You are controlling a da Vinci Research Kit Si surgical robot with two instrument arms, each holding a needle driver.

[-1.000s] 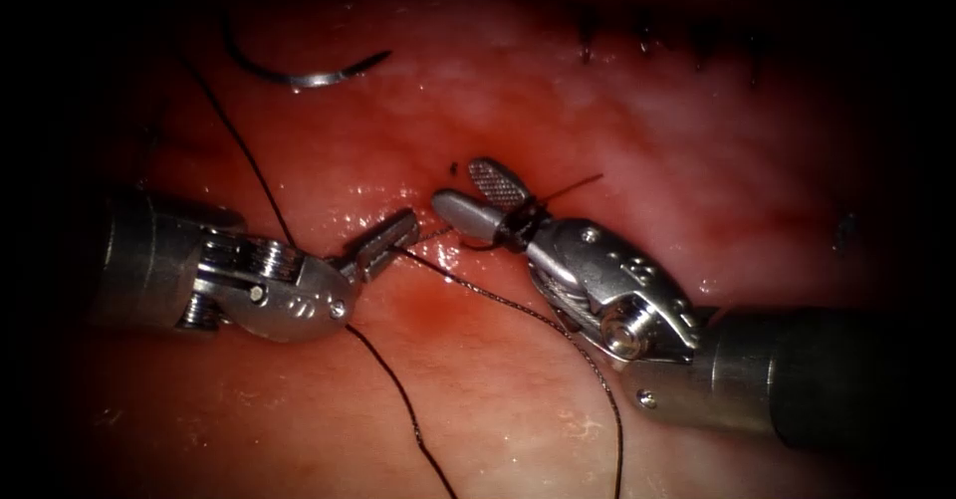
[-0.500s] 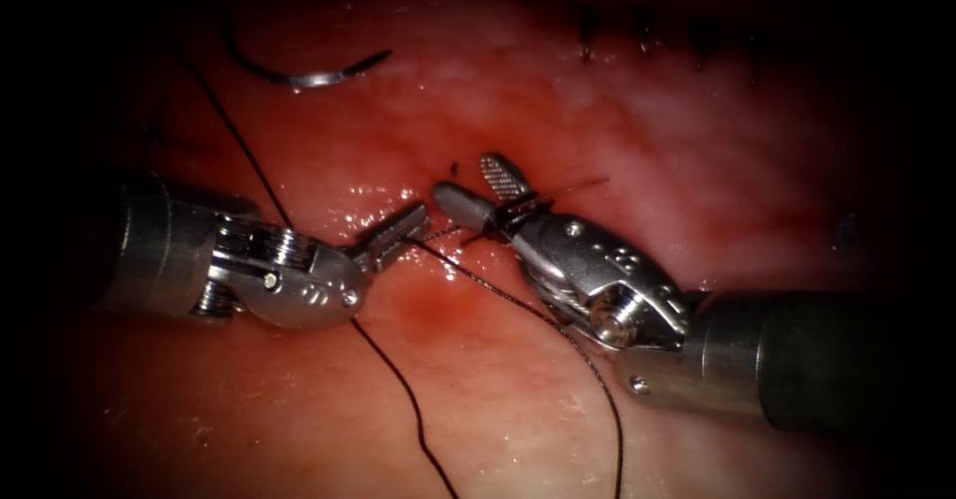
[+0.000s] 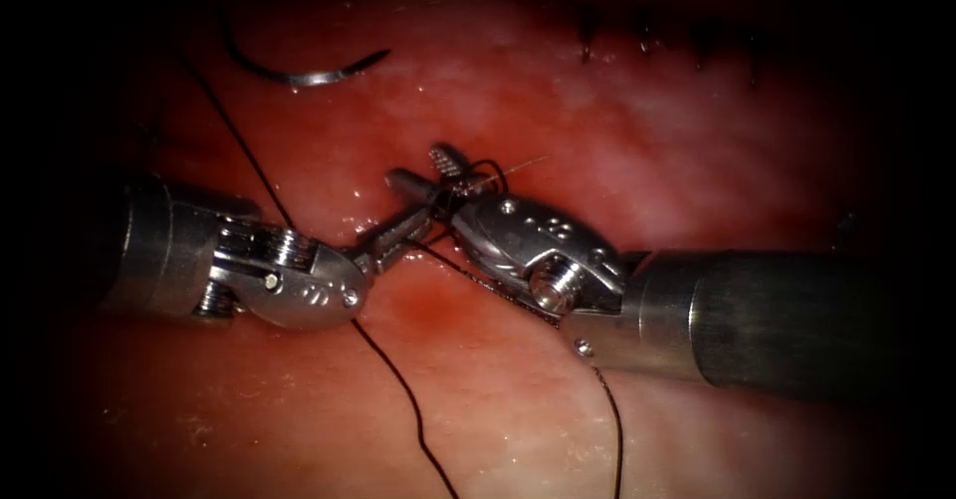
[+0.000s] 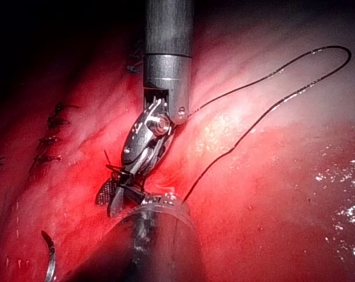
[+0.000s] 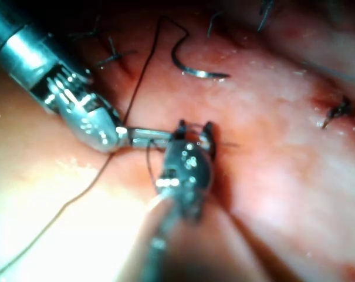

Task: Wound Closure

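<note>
The curved needle (image 3: 299,73) lies free on the tissue (image 3: 647,150), held by neither tool and far to the upper left. My left tool (image 3: 403,228) comes in from the left with its jaws shut on the black thread (image 3: 398,379). My right tool (image 3: 426,168) reaches in from the right, and its open jaws sit just above the left tool's tip. A loop of thread (image 3: 485,170) is wound around the right tool just behind its jaws. The left wrist view shows the right tool (image 4: 110,197) with jaws spread. In the right wrist view the left tool (image 5: 148,136) meets the right tool (image 5: 195,126).
Several finished stitches (image 3: 647,36) run along the closed cut at the upper right. Red fluid (image 3: 428,305) pools below the two tips. Long thread strands trail toward the lower edge (image 3: 612,429), and a wide slack loop (image 4: 283,88) lies on the tissue.
The right tool has moved left and slightly up, over the left tool's tip, with thread wrapped behind its jaws. The left tool edged right earlier, then held still. The needle has not moved.
</note>
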